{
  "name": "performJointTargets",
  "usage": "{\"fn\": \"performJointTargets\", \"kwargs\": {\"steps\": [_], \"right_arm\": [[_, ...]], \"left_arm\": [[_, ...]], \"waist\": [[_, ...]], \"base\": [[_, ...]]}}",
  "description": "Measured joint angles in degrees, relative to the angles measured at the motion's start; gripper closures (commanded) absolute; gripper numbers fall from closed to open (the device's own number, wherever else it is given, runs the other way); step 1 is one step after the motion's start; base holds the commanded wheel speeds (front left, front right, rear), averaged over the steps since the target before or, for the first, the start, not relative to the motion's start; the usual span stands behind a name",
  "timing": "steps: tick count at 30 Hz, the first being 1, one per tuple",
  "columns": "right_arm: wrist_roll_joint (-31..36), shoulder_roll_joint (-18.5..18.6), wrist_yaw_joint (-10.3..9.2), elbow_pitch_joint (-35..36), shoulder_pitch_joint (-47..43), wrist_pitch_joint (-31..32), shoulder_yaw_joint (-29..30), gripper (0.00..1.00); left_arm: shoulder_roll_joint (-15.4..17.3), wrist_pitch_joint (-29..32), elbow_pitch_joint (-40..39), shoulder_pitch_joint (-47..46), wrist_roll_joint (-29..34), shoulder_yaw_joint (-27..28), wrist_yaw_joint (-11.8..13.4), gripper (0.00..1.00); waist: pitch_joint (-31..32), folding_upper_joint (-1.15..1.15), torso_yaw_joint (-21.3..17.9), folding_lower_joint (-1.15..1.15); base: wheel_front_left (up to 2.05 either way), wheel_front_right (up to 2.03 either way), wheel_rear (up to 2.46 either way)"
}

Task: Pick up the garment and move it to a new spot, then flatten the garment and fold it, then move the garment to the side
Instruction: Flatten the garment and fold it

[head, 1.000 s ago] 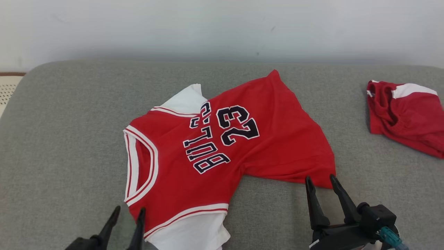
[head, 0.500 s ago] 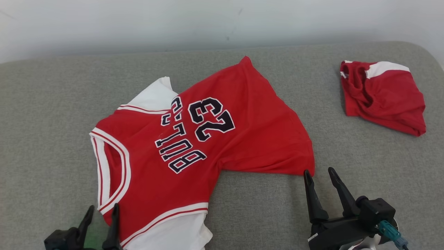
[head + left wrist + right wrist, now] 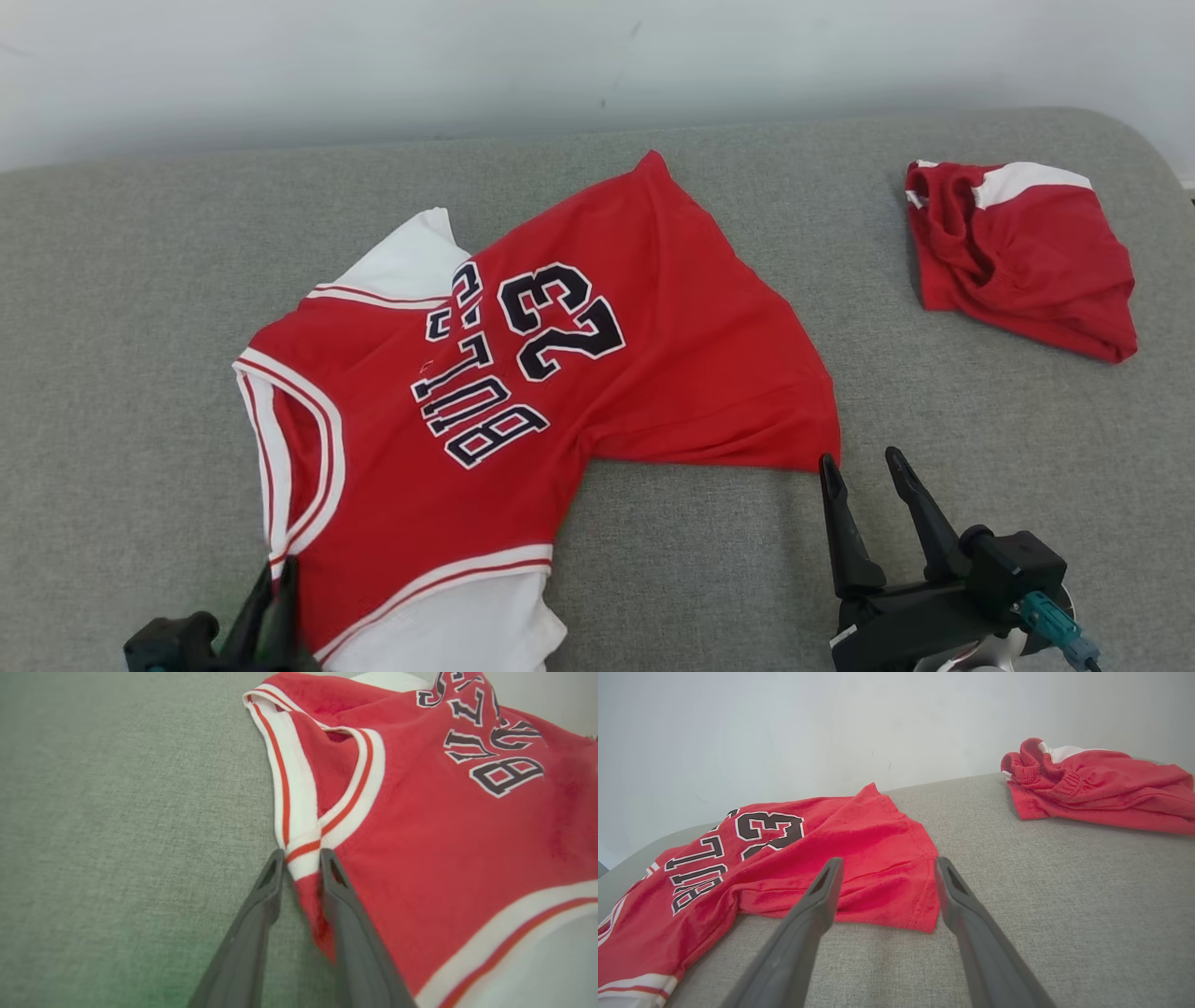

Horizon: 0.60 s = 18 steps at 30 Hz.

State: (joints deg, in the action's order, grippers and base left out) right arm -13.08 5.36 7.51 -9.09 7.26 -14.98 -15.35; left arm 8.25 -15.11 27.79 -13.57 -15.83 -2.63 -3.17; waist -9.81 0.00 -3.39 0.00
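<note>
pinching the jersey at its collar, the left tool runs off-frame.

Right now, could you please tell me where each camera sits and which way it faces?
Head view: on the head, looking forward and down at the jersey and shorts on the grey cushion; left pincer lower left, right pincer lower right.
Left wrist view: on the left wrist, looking along its fingers, which pinch the jersey's striped trim.
Right wrist view: on the right wrist, looking between open fingers at the jersey's hem and the shorts.
Shared: head and right wrist views both show the shorts.
</note>
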Motion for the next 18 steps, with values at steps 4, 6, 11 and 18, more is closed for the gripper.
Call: {"fn": "performJointTargets", "kwargs": {"steps": [4,6,11,18], "right_arm": [[0.0,0.0,0.00,0.1,-0.2,0.0,0.2,0.00],[0.1,-0.1,0.00,0.0,-0.2,0.0,0.2,0.00],[0.1,-0.2,0.00,-0.2,-0.4,0.0,0.2,0.00],[-0.1,-0.4,0.00,-0.8,-0.7,0.0,0.7,0.00]], "left_arm": [[0.8,0.0,-1.7,-0.6,0.8,1.4,0.0,1.00],[1.4,0.0,-3.0,-0.7,1.2,2.4,0.3,1.00],[3.6,0.0,-5.5,-0.5,1.4,4.9,0.9,1.00],[4.2,0.0,-6.1,1.8,1.3,6.0,1.7,1.00]], "waist": [[0.3,0.00,0.4,0.00],[0.6,0.00,0.6,0.00],[1.2,0.00,0.9,0.00],[1.7,0.00,0.8,0.00]], "base": [[0.00,0.00,0.00],[0.00,0.00,0.00],[0.00,0.00,0.00],[0.00,0.00,0.00]]}}
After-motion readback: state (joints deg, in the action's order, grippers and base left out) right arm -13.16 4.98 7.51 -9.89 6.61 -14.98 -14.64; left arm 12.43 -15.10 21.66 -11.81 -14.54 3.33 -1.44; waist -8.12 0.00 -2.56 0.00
